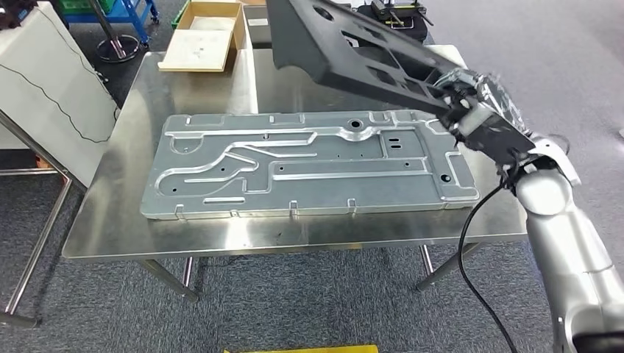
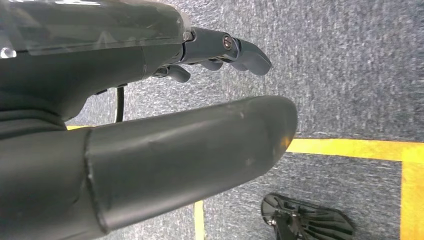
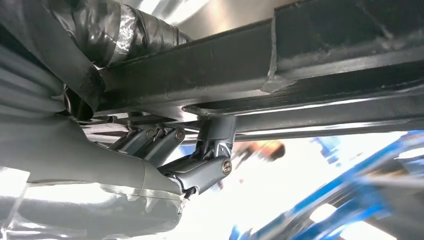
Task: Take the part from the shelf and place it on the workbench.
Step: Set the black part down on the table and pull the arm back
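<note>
A long black plastic part (image 1: 346,48) with cut-outs hangs tilted above the far right of the steel workbench (image 1: 110,228). My right hand (image 1: 474,110) grips its near end, above the table's right side. In the right wrist view the black part (image 3: 310,60) crosses the picture with the dark fingers (image 3: 210,150) wrapped round its edge. A large silver stamped metal panel (image 1: 302,165) lies flat on the workbench, under and in front of the black part. My left hand (image 2: 150,130) hangs over the grey carpet, fingers apart, holding nothing.
A cardboard box (image 1: 202,37) stands beyond the table's far left corner. A white board (image 1: 44,81) leans at the left. Blue trolley frames (image 1: 125,15) stand at the back. A yellow floor line (image 2: 350,147) runs under my left hand.
</note>
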